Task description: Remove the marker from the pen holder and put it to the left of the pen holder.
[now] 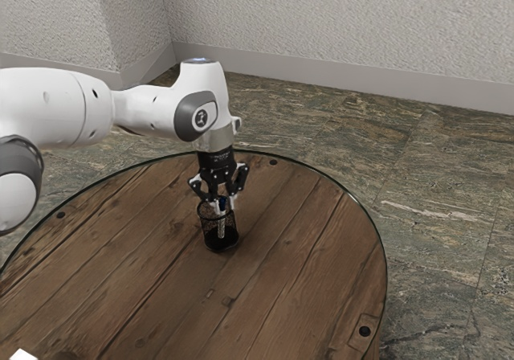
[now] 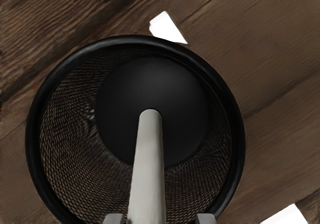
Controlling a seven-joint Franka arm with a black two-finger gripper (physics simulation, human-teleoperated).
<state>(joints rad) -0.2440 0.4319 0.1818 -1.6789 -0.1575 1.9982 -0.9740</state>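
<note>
One claw (image 1: 223,208), exterior view, pointing down at the mouth of the pen holder (image 1: 218,239); the arm (image 1: 144,109) enters from nine o'clock, its base cut off. Holder upright on the round table (image 1: 297,296), around one o'clock from the table's middle (twelve = far side). Marker (image 1: 221,228) in the holder, grey shaft partly veiled by the dark mesh; its blue upper end sits between the fingers, partly hidden. Table's near edge cut off. At the table's eight o'clock, one corner of a white item (image 1: 22,355); the rest out of frame, identity unclear.

Wrist view, clock laid on the holder's rim, fingertips' side = six. Claw (image 2: 160,219) open, a fingertip on each side of the marker; bare gap at one tip, narrower gap at the other. No grip seen. Marker runs from six o'clock inward, lower end near the middle of the black floor; upper part cut off. Just outside the rim, between twelve and one: white patch (image 2: 167,29). Second white patch (image 2: 286,217) at four, farther out, cut off. Neither identifiable.
</note>
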